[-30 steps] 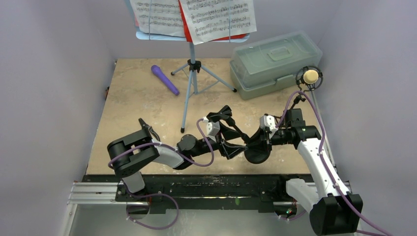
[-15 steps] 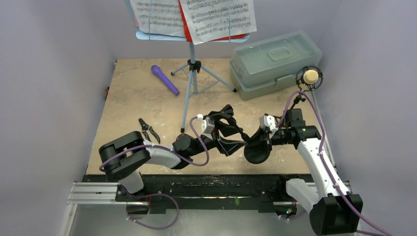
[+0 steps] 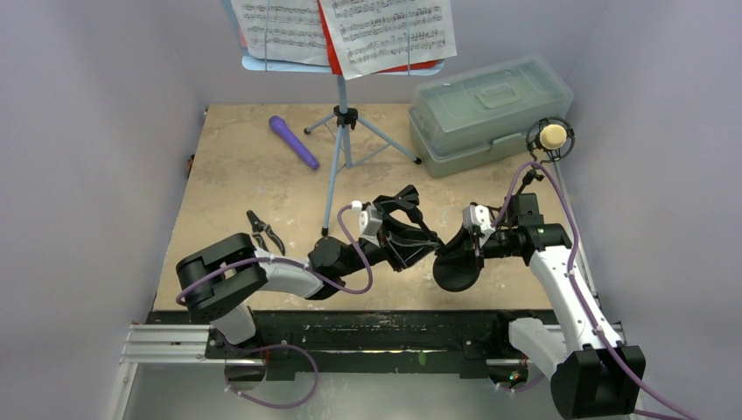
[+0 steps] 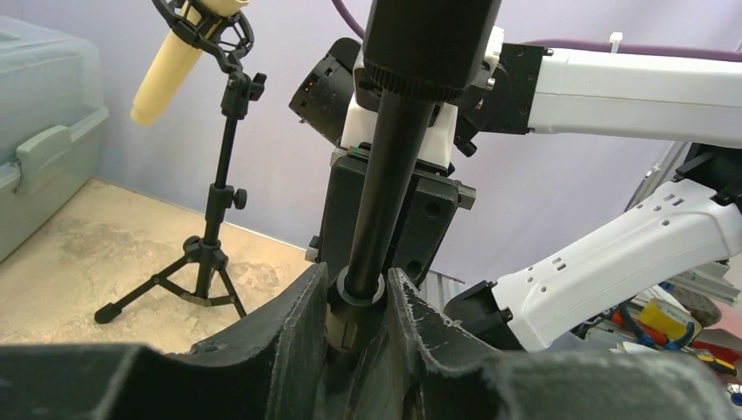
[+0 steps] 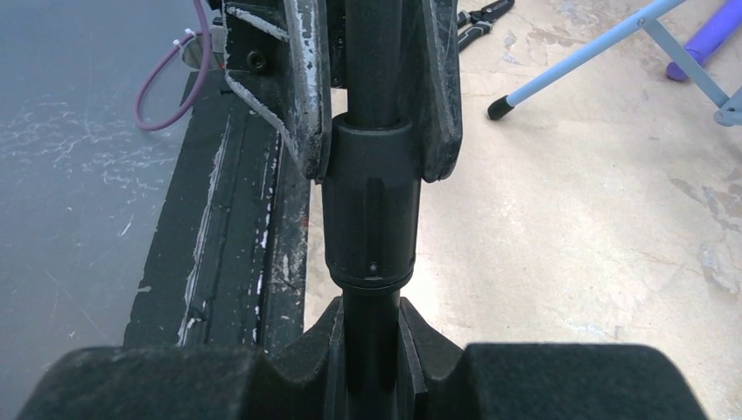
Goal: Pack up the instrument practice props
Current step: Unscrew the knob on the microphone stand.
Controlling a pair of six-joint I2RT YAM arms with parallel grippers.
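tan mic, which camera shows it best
Left wrist: the tan mic shows side-on, tilted in the ring of its tripod holder. Top external shows only its round end from above. Right wrist misses it.

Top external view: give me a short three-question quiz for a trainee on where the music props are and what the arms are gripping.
1. True or false: the purple microphone sits in a holder.
2. What holds the tan microphone? A) the ring tripod holder B) the grey-green box C) the music rack
3. Name the prop that the left end effector and the right end effector both grip.

Key:
1. False; it lies on the table.
2. A.
3. The round-base mic holder, held by its pole.
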